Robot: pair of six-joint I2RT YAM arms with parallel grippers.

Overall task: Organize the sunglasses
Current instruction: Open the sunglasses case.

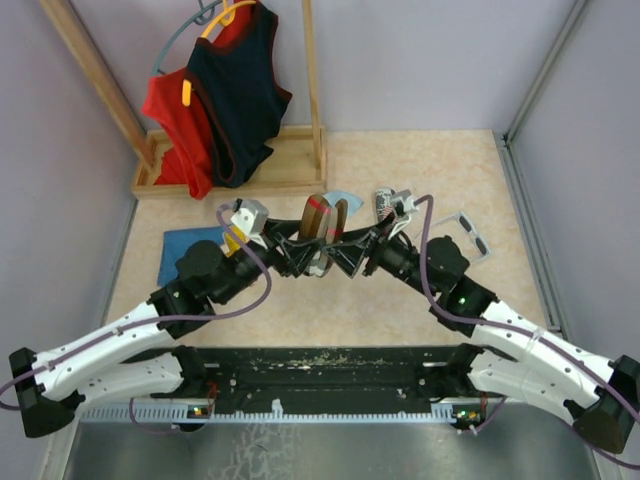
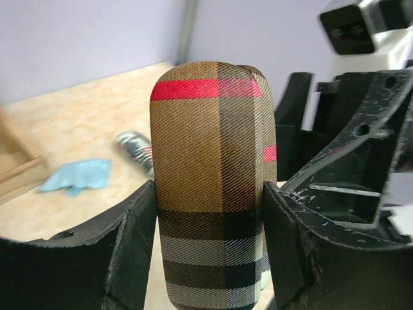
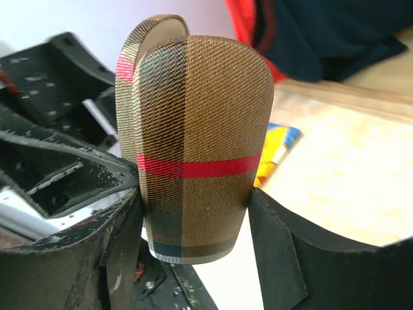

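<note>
Jaws of the left gripper [image 1: 300, 250] and the right gripper [image 1: 350, 252] both clamp the plaid case [image 1: 322, 225] at mid-table. The white-grey sunglasses [image 1: 470, 235] lie apart from it, to the right.

Left wrist: the fingers [image 2: 135, 245] press against the case's sides. The print on the flag-print case [image 2: 135, 148] is too blurred to read.

Right wrist: the case stands upright and bears a red stripe.

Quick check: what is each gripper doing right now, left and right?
Left gripper: jaws closed on the plaid case, holding it.
Right gripper: jaws closed on the same plaid case, from the opposite side.
</note>
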